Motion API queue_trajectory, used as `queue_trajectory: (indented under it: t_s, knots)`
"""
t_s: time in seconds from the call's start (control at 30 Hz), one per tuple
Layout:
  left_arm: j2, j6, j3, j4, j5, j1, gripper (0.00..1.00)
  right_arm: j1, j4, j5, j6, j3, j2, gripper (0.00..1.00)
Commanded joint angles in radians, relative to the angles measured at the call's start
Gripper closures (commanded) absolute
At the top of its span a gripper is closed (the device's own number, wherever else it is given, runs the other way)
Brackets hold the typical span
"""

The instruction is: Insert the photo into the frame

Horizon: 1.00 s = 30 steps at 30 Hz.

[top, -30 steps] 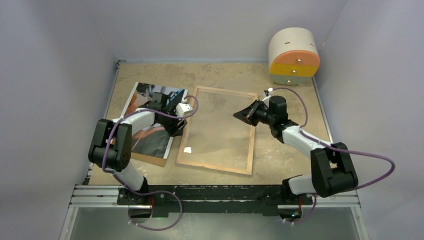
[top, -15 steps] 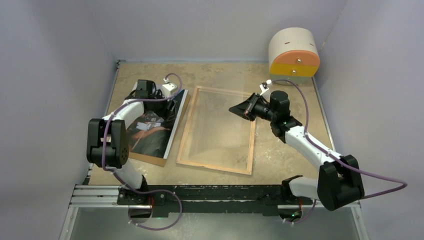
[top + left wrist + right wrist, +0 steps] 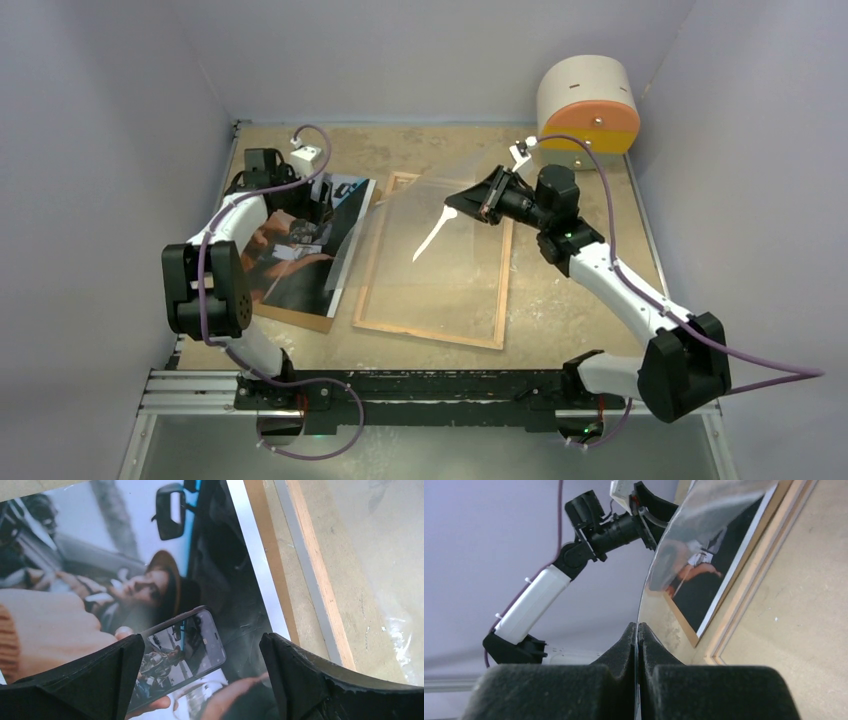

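So, the frame (image 3: pixel 430 330) is lying flat on the counter (image 3: pixel 540 325), with no photo in it yet. The photo (image 3: pixel 300 270) is sitting just left of it on a brown board (image 3: pixel 300 318), and the left tool (image 3: pixel 202 639) is hanging released right above. The right tool (image 3: pixel 637 630) is clenching the clear pane (image 3: pixel 684 540) and tilting it up. I'd be holding that high while the photo's sliding under. The far drawer unit (image 3: pixel 588 110) is sitting shut, contents hidden.

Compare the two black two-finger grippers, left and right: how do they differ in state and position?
The left gripper stands open and holds nothing; the right gripper is shut on a thin clear sheet. The left gripper hangs over the glossy white-bordered photo; the right gripper is above the light wood-coloured rectangular frame. Both have black fingers.
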Motion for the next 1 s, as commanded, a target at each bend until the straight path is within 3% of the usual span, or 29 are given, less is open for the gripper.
queue_trajectory:
  t_s: [0.0, 0.33, 0.63, 0.97]
  knots:
    - [-0.041, -0.002, 0.010, 0.029, -0.028, 0.004, 0.05, 0.003, 0.037, 0.003, -0.048, -0.076, -0.003, 1.00]
    - [-0.027, 0.066, -0.055, 0.021, -0.038, 0.003, 0.01, 0.003, 0.023, 0.048, -0.189, -0.297, 0.035, 1.00]
    - [-0.023, 0.068, -0.164, 0.074, -0.008, -0.028, 0.00, 0.003, -0.012, 0.158, -0.228, -0.328, 0.028, 1.00]
    - [-0.014, 0.071, -0.171, 0.079, -0.008, -0.049, 0.00, 0.000, -0.019, 0.294, -0.223, -0.369, 0.003, 1.00]
